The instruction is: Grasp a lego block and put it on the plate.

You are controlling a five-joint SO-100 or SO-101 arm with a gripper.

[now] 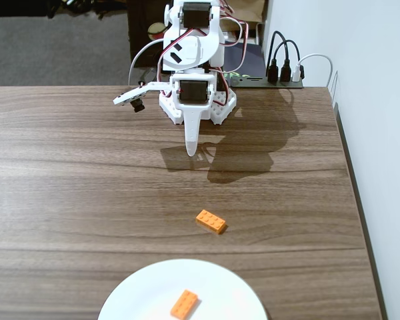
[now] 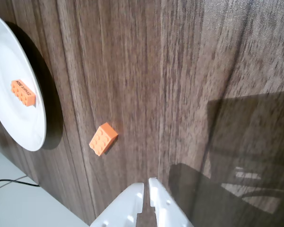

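One orange lego block (image 1: 211,221) lies on the wooden table, between the arm and the plate; it also shows in the wrist view (image 2: 103,138). A second, identical orange block (image 1: 185,304) lies on the white plate (image 1: 140,293) at the front edge; the wrist view shows that block (image 2: 23,92) and the plate (image 2: 9,56) at its left. My white gripper (image 1: 192,151) hangs near the arm's base, well behind the loose block, pointing down. In the wrist view (image 2: 146,184) its jaws stand almost together, with nothing between them.
The arm's base (image 1: 197,100) stands at the table's far edge, with cables and a USB hub (image 1: 283,73) behind it. The table's right edge (image 1: 353,193) runs along a white wall. Bare wood lies between the gripper and the loose block.
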